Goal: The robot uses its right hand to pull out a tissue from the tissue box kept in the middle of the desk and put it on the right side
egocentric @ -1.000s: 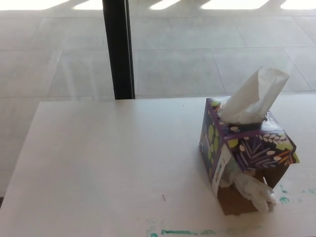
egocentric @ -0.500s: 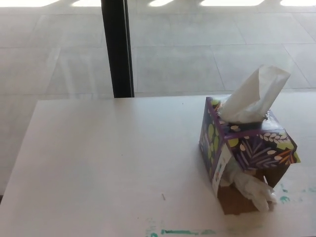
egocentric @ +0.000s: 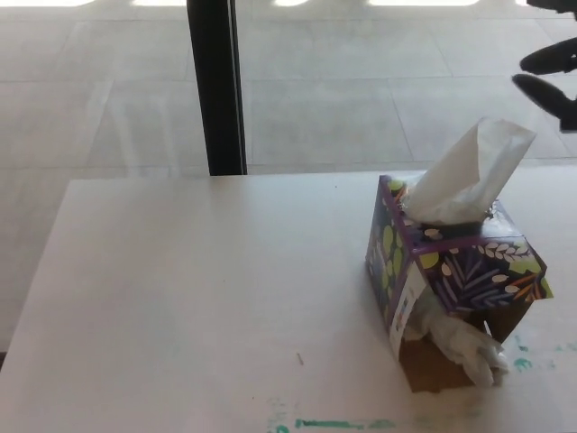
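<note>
Head view. Tissue (egocentric: 469, 176): right of centre, upright from tissue box (egocentric: 451, 271) on bench (egocentric: 198, 298); light, soft, tearable; pinch near peak. Right robot hand (egocentric: 552, 70): upper right, fingers spread, empty.

Tiled floor (egocentric: 361, 108), black post (egocentric: 215, 86), white desk (egocentric: 180, 298).

Desk layout: one box, right of centre.
The tissue box (egocentric: 451, 280) stands on the desk (egocentric: 198, 298), toward its right side. A tissue (egocentric: 469, 176) rises from the box top; a crumpled tissue (egocentric: 464, 343) hangs at its near face. The right hand (egocentric: 552, 77) hangs above and behind the box, apart from the tissue. A post (egocentric: 216, 86) stands behind the desk's far edge.
</note>
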Robot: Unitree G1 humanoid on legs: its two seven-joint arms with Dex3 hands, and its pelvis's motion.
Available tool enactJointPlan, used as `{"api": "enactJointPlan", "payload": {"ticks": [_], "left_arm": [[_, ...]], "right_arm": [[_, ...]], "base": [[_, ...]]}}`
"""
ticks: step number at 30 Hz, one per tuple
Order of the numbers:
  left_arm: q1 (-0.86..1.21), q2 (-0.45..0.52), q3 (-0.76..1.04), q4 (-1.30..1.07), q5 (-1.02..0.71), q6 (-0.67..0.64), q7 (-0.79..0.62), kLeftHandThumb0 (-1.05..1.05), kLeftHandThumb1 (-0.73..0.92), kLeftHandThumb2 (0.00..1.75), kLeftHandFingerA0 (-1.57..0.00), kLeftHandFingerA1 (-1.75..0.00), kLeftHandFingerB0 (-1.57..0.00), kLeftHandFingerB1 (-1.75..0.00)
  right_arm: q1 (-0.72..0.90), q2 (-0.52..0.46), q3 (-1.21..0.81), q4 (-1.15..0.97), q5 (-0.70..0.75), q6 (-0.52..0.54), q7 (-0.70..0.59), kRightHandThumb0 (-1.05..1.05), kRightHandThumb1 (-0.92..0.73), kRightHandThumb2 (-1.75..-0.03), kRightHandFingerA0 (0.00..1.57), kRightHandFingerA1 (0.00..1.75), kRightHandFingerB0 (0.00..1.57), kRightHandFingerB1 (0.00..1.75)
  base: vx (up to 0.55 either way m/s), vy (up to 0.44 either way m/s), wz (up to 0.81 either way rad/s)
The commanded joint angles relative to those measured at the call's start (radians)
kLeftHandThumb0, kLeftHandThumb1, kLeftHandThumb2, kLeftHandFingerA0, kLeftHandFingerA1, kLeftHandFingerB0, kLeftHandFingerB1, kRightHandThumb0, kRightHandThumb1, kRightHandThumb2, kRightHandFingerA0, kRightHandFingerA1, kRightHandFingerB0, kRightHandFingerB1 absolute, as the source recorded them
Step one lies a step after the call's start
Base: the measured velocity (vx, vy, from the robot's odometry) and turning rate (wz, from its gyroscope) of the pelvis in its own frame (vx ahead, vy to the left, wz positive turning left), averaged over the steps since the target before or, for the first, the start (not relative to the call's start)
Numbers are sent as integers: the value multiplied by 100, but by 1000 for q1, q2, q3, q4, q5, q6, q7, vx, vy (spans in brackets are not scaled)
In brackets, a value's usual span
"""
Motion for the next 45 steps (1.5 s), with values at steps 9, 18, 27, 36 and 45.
{"api": "enactJointPlan", "payload": {"ticks": [9,18,27,36,45], "left_arm": [[34,32,-2,-6,-6,-28,-31,-77,92,68,-61,-60,-45,-48],[32,42,-6,-2,0,-34,-41,-76,92,71,-56,-58,-41,-48],[28,36,-9,11,0,-28,-29,-79,92,70,-59,-58,-44,-48],[34,37,-7,4,-3,-26,-35,-84,78,90,-56,-62,-40,-52],[29,30,-26,0,9,-22,-22,-77,92,75,-58,-58,-42,-47]], "right_arm": [[-235,-95,276,178,-202,156,337,-66,-41,-81,0,51,6,35],[-195,-151,326,90,-232,192,420,-75,-47,-85,5,33,12,40],[-188,-190,356,56,-237,165,548,-74,-50,-86,14,50,6,40],[-164,-182,331,60,-215,170,611,-67,-47,-81,42,58,10,39],[-125,-139,312,42,-257,173,551,-63,-53,-84,52,63,12,40]], "base": [[0,0,0],[0,0,0],[0,0,0],[0,0,0],[0,0,0]]}}
